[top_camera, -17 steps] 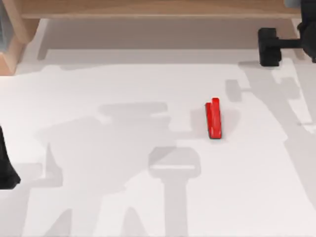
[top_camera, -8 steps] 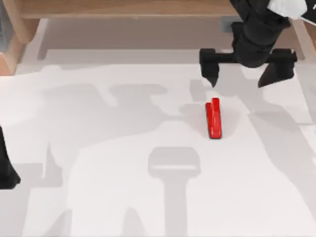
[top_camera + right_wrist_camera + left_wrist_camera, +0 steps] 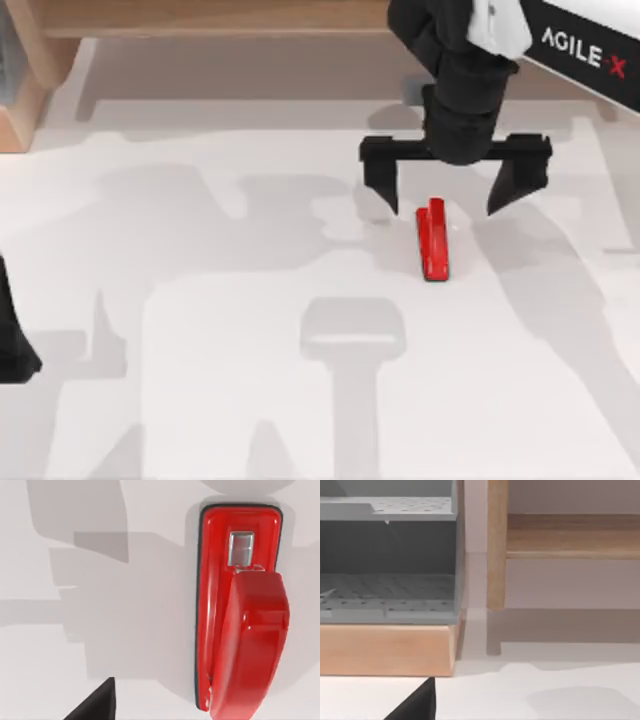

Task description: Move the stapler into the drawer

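The right gripper (image 3: 445, 190), jaws spread wide and holding nothing, has swung in from the far right to hover just behind the red stapler (image 3: 433, 241) lying mid-table, so the grasp looks imminent

One red stapler (image 3: 433, 243), two black arms, one wooden shelf unit (image 3: 496, 545) with one grey rack (image 3: 387, 560).
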{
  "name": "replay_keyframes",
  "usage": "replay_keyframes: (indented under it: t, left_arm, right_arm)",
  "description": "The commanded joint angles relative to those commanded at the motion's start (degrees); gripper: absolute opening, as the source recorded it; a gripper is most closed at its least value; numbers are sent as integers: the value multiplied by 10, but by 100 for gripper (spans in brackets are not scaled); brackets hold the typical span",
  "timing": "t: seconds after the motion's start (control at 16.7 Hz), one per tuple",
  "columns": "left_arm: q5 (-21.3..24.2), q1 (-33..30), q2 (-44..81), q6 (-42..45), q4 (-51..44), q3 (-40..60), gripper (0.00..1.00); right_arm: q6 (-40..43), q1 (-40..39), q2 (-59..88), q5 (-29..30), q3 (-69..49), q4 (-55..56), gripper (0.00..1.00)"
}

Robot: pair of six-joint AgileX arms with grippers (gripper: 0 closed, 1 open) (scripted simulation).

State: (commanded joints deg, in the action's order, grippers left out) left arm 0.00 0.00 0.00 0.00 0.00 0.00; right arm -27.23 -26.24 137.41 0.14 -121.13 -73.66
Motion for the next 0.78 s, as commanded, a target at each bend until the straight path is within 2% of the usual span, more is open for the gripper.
replay_keyframes:
  t: [0.3, 0.78]
  left_arm:
    - [0, 0, 0, 0, 0, 0, 100]
    - [0, 0, 0, 0, 0, 0, 100]
  right_arm:
    - [1, 2, -1, 0, 3, 3, 100]
    - [-1, -1, 19, 0, 80, 99, 100]
